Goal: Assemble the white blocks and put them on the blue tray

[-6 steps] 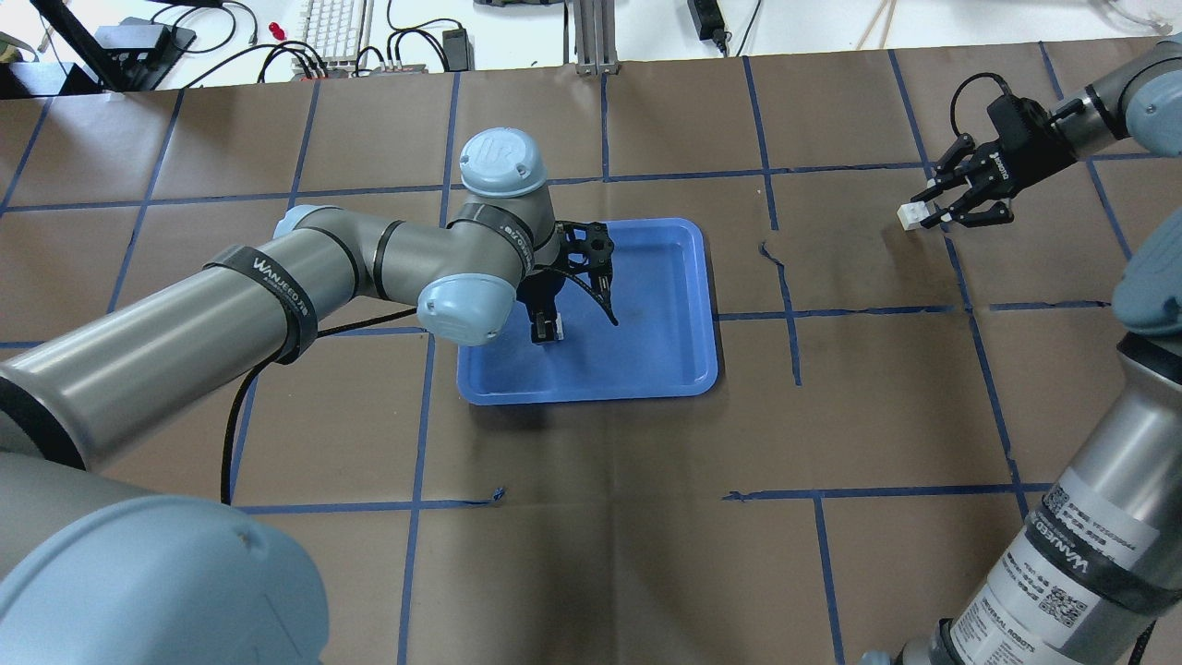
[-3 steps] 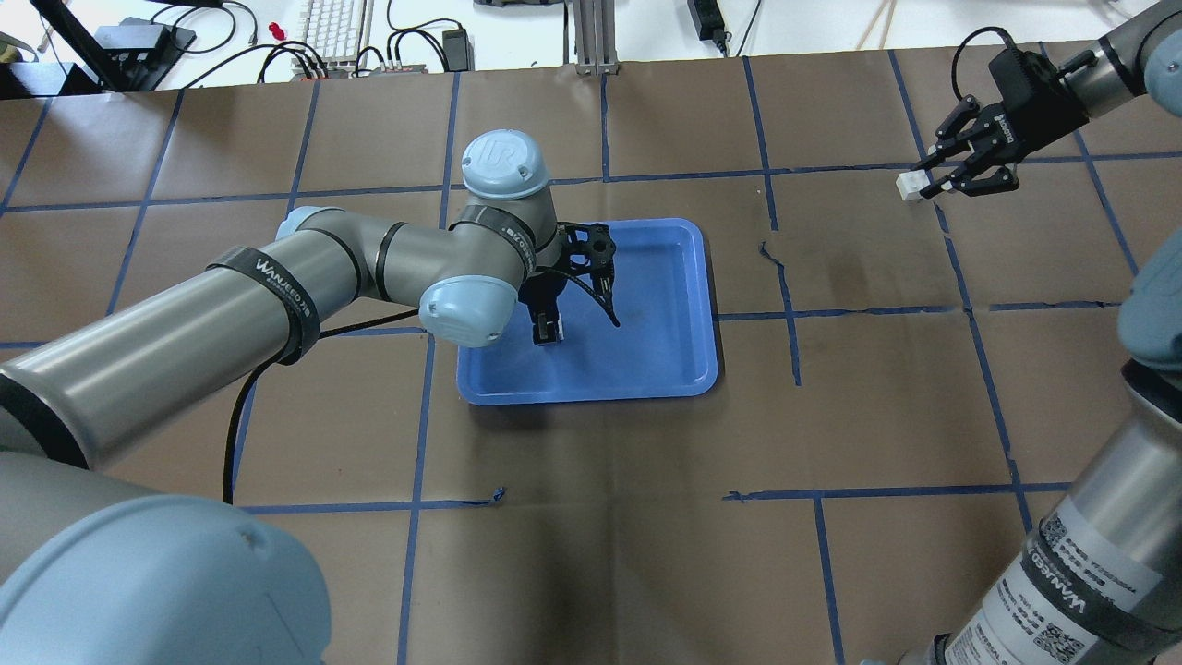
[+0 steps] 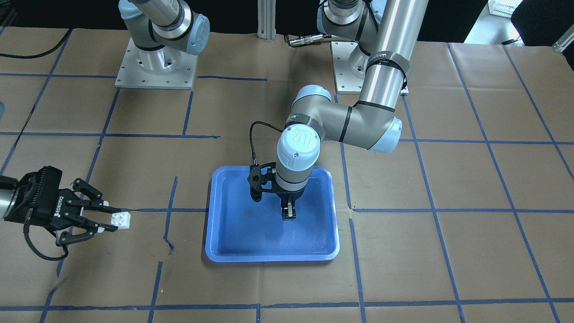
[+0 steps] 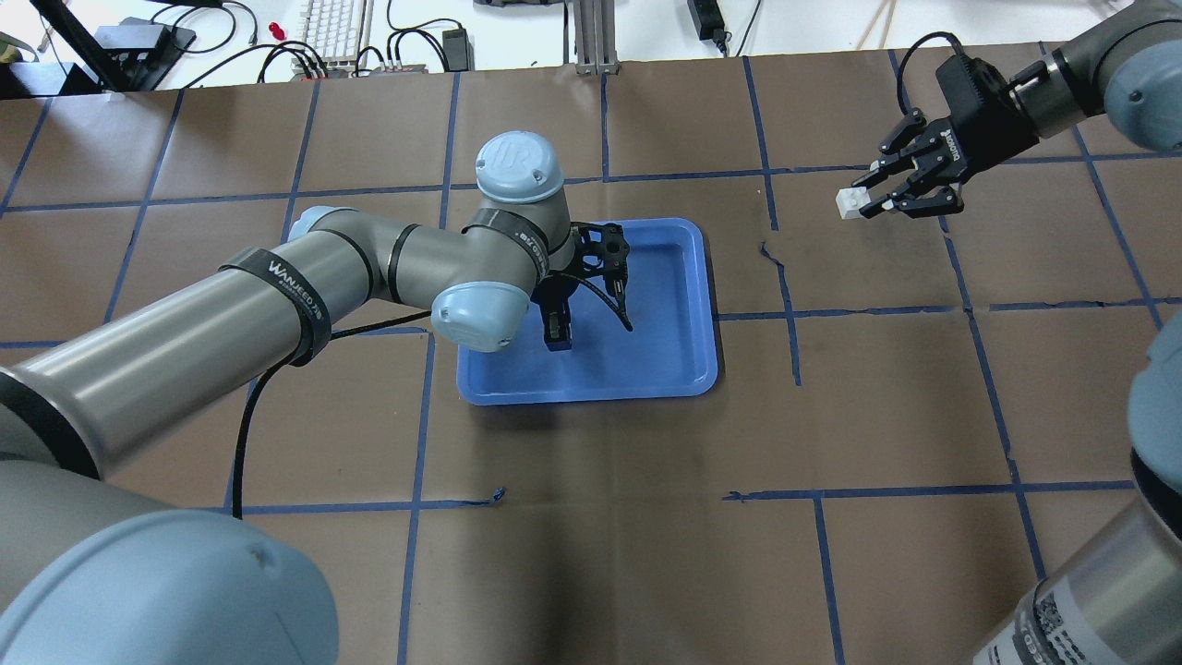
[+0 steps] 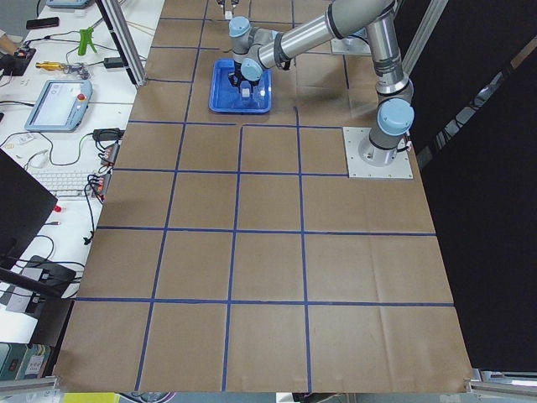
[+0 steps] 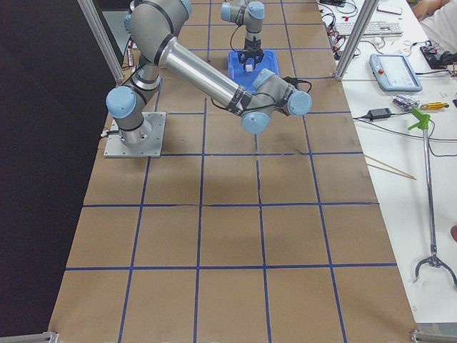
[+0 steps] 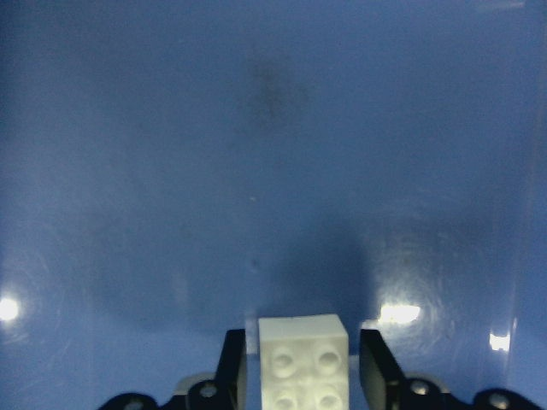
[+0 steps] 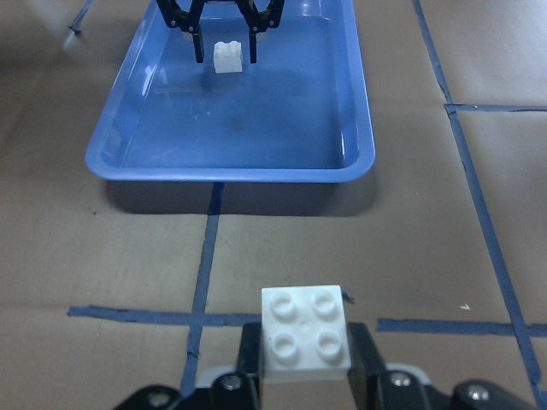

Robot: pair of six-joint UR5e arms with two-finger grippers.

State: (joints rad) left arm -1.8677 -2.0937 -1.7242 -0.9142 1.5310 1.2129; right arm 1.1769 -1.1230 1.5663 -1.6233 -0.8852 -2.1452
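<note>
Two white blocks were observed, not joined and well apart. The first white block stood on the floor of the blue tray, studs facing the left wrist camera. The left gripper pointed down over that tray, and its fingers flanked the block. A narrow gap showed on each side in the right wrist view, so the jaws were recorded as released and not clamping.

The second white block was clenched at the tips of the right gripper, with its four studs up. It was held over the brown paper table, on the robot's right side and well away from the tray. The side views were too distant to add detail.
</note>
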